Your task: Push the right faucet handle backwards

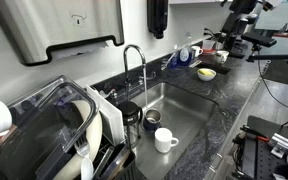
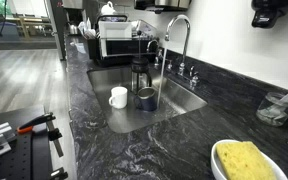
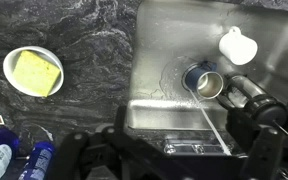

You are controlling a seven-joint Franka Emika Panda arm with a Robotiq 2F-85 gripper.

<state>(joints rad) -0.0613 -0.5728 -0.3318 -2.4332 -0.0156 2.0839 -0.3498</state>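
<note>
The chrome gooseneck spout [image 1: 134,58] rises behind the sink [image 2: 124,118]. The right faucet handle [image 3: 170,148] is a short silvery lever at the sink's back edge. In the wrist view it lies beside its twin [image 3: 198,148]. It is tiny in an exterior view [image 2: 195,74]. My gripper [image 3: 174,168] hangs high above the handles, well clear of them. Its dark fingers are spread wide and hold nothing. It shows as a black shape at the top edge in one exterior view [image 1: 157,28] [image 2: 269,16].
In the sink stand a white mug [image 1: 165,140], a steel cup [image 3: 206,82] and a dark press pot [image 2: 139,72]. A bowl with a yellow sponge [image 3: 34,71] and blue bottles [image 3: 14,160] sit on the dark counter. A dish rack [image 1: 54,135] stands at the other end.
</note>
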